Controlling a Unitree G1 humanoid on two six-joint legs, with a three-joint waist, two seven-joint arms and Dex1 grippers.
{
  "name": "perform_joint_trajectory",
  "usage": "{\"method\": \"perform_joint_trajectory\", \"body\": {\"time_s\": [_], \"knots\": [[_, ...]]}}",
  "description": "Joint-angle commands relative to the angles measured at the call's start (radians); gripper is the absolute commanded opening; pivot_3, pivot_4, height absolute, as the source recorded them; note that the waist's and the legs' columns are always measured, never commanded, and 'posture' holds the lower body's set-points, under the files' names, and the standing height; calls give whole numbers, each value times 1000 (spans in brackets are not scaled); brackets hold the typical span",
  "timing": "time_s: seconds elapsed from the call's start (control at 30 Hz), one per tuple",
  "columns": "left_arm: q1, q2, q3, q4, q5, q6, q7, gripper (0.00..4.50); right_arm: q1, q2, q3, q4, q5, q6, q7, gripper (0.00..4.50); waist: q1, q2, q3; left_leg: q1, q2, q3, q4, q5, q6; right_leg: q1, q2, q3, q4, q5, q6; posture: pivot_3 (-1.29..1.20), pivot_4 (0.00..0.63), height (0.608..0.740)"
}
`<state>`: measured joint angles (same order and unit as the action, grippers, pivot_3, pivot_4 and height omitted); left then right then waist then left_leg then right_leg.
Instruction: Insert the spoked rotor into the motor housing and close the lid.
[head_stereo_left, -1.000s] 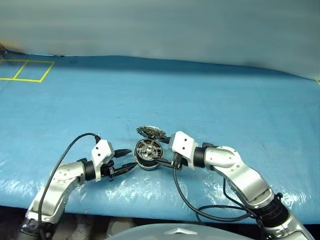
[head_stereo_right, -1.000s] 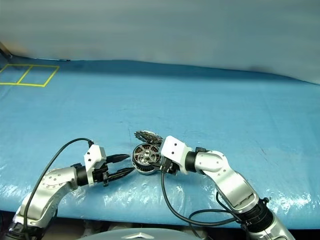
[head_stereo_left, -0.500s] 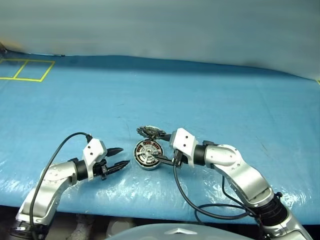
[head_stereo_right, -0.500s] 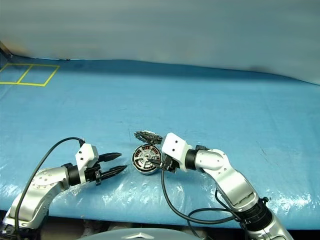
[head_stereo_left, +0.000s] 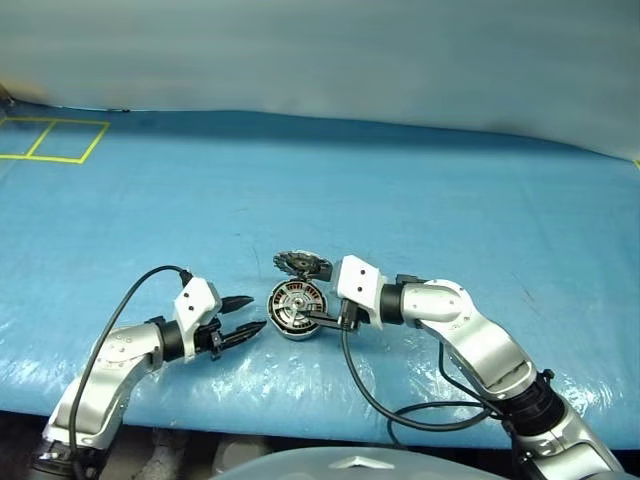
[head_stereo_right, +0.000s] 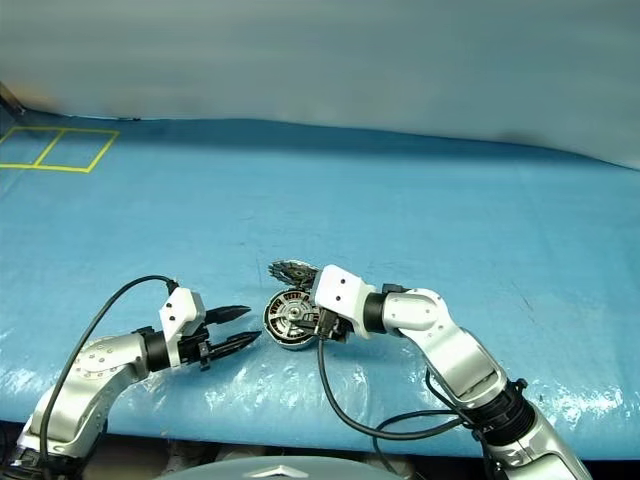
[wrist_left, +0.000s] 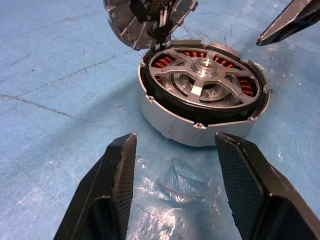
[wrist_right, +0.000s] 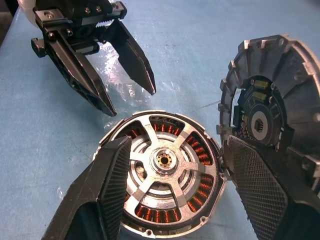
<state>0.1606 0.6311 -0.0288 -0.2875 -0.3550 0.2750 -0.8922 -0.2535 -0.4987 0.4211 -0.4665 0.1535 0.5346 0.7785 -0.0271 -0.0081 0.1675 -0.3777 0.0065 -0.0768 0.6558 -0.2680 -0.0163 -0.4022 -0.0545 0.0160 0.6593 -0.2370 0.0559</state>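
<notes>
Head pair high above the blue table (head_stereo_left: 420, 190); both wrist views close on the motor housing (wrist_left: 202, 102).

Wrinkled blue tarp (head_stereo_left: 420, 200), yellow taped squares (head_stereo_left: 52, 140) at far left

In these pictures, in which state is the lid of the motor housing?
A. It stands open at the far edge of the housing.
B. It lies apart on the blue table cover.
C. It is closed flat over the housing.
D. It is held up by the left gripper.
A: the lid stands tilted up at the rim of the motor housing, and the spoked rotor shows uncovered inside, over the copper windings.
</notes>
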Motion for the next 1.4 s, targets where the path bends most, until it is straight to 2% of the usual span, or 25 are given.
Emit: {"method": "perform_joint_trajectory", "body": {"time_s": [0.03, 0.3, 0.5, 0.73, 0.87, 1.03, 1.07, 1.23, 1.4], "knots": [[-10, -10, -9, -36, 10, -20, 12, 2673, 9, 39, -30, 18, 39, -11, -10, 2669, 0, 0, 0, 0, 0, 0, 0, 0, 0, 0, 0, 0, 0, 0, 0, 0, 150, 740], [-21, -9, -13, -38, 2, -12, 7, 2673, 1, 117, -30, 126, 46, -26, -37, 21, 0, 0, 0, 0, 0, 0, 0, 0, 0, 0, 0, 0, 0, 0, 0, 0, 150, 740], [-30, -11, -19, -36, 2, -9, 5, 2673, -11, 153, 2, 199, 17, -38, -49, 21, -1, 0, 0, 0, 0, 0, 0, 0, 0, 0, 0, 0, 0, 1, -1, 0, 150, 740], [-25, -12, -19, -40, -2, -7, 5, 2673, -10, 123, 66, 247, -63, -66, -31, 21, -3, 0, 0, 0, 0, 0, 0, 0, 0, 0, 0, 0, 0, 1, 0, 0, 150, 740], [-27, -16, -19, -39, 0, -9, 9, 2673, -22, 71, 134, 301, -181, -137, -35, 21, -6, 0, 0, 1, 0, 0, 0, 0, 0, 1, 1, 0, 0, 0, 0, 0, 150, 740], [-33, -21, -22, -35, 1, -9, 11, 2673, -33, 71, 150, 324, -254, -221, -70, 21, -6, -1, -1, 4, 0, 0, 0, 0, 0, 3, 1, 0, 0, -2, 4, 0, 150, 740], [-33, -21, -23, -35, 3, -9, 11, 2673, -33, 80, 137, 323, -248, -229, -76, 21, -6, -1, -2, 4, 0, 0, 0, 0, 0, 3, 1, 0, 0, -2, 4, 0, 150, 740], [-33, -24, -26, -35, 2, -7, 11, 2673, -4, 198, -31, 230, 16, -132, -26, 21, -5, -1, -1, 3, 1, -1, 0, 0, 0, 3, 1, 0, 1, 1, -1, 0, 150, 740], [-36, -24, -28, -34, 1, -8, 10, 2673, -8, 165, -8, 172, 56, -74, 38, 21, -6, -1, -1, 1, 0, -1, 0, 0, 0, 2, 0, 0, 0, 1, 0, 0, 150, 740]]}}
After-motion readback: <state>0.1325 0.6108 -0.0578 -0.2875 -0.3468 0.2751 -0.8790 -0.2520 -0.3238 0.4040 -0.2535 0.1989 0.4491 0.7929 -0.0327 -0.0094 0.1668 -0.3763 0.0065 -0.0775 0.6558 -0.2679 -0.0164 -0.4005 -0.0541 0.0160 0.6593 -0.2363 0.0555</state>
